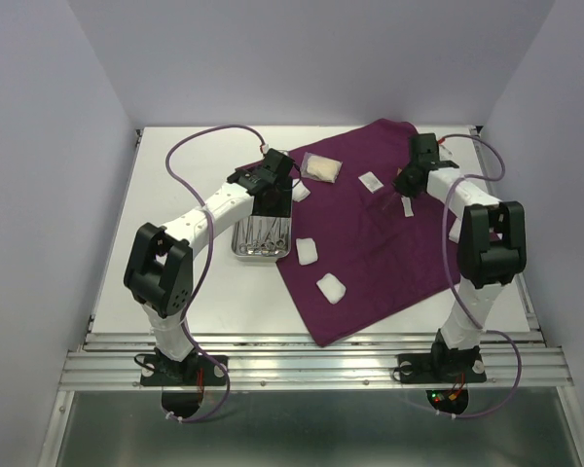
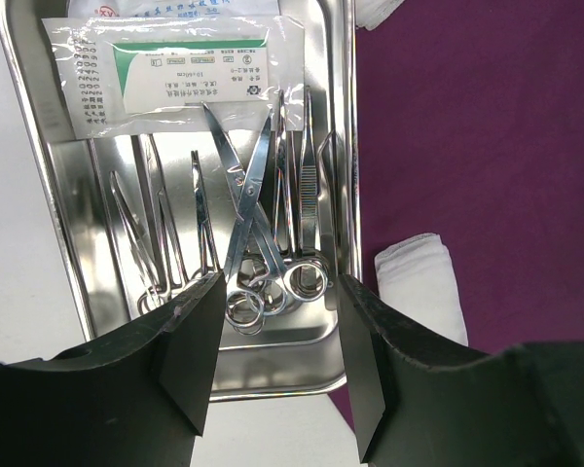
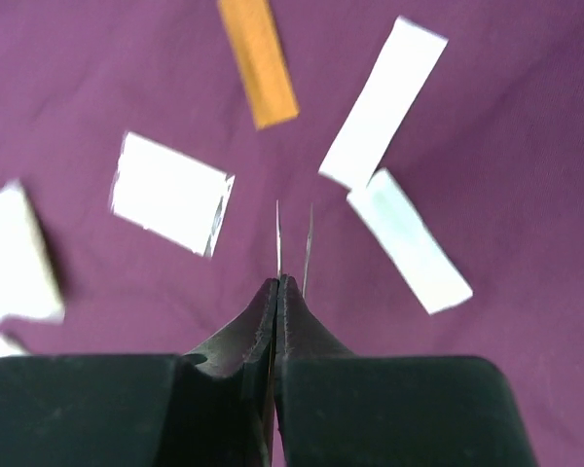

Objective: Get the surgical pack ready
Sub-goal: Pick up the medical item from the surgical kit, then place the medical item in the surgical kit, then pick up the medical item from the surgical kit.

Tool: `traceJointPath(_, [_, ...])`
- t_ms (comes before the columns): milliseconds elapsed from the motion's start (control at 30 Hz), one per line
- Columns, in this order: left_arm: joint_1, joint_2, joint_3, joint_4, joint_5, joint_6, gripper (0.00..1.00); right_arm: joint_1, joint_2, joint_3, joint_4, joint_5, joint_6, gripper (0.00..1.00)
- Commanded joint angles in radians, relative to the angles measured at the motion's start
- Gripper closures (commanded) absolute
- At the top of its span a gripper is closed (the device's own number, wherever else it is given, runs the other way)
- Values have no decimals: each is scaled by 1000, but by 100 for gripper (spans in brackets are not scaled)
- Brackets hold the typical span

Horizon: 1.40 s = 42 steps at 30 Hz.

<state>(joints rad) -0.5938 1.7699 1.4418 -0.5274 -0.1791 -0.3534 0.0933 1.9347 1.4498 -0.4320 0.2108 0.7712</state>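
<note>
Scissors (image 2: 245, 195) and a packet (image 2: 165, 68) are already laid in the steel tray (image 2: 273, 358), which is set on the table just beside the cloth's (image 1: 389, 253) left edge, beneath the released left gripper (image 2: 279, 282). What appear to be forceps (image 3: 278, 238) are clenched in the right gripper (image 3: 277, 282) above the cloth's far part. Several gauze squares (image 1: 331, 287) and loose packets (image 3: 382, 102) are not yet packed.

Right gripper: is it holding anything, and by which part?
Yes, the right gripper is shut on thin forceps, held back from the two protruding tips.
</note>
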Motion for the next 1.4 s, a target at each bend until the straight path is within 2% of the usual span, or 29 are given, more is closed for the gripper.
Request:
traceJointPath(0, [0, -49, 35, -5, -2, 5, 40, 29, -75, -72, 102, -85, -46, 99])
traceJointPath(100, [2, -46, 45, -5, 16, 1, 40, 81, -97, -126, 163, -197, -84, 99])
traceJointPath(233, [-3, -44, 55, -5, 35, -16, 37, 209, -69, -143, 171, -233, -134, 99])
traceJointPath(367, [-26, -27, 69, -16, 46, -39, 36, 244, -48, -177, 179, -249, -135, 96])
traceJointPath(400, [-32, -24, 72, -20, 46, -42, 36, 244, -51, -184, 179, -249, -138, 91])
traceJointPath(433, [-40, -15, 78, -25, 44, -45, 35, 244, -59, -201, 179, -249, -141, 77])
traceJointPath(500, [-61, -1, 97, -32, 46, -55, 35, 244, -95, -216, 167, -226, -156, 61])
traceJointPath(533, [-69, 16, 106, -36, 46, -58, 35, 244, -109, -221, 156, -176, -158, 50])
traceJointPath(700, [-135, 100, 193, -40, 95, -56, 35, 209, -235, -281, 124, -16, -179, 45])
traceJointPath(867, [-181, 212, 288, -45, 116, -73, 37, 28, -364, -376, 119, -16, -187, 44])
traceJointPath(967, [-224, 324, 420, -77, 113, -82, 39, -35, -407, -420, 105, -13, -200, 44])
traceJointPath(1100, [-239, 459, 525, -118, 64, -96, 43, -44, -442, -469, 101, -20, -204, 44])
traceJointPath(1367, [-239, 625, 730, -184, 12, -75, 48, -44, -428, -480, 91, -28, -201, 43])
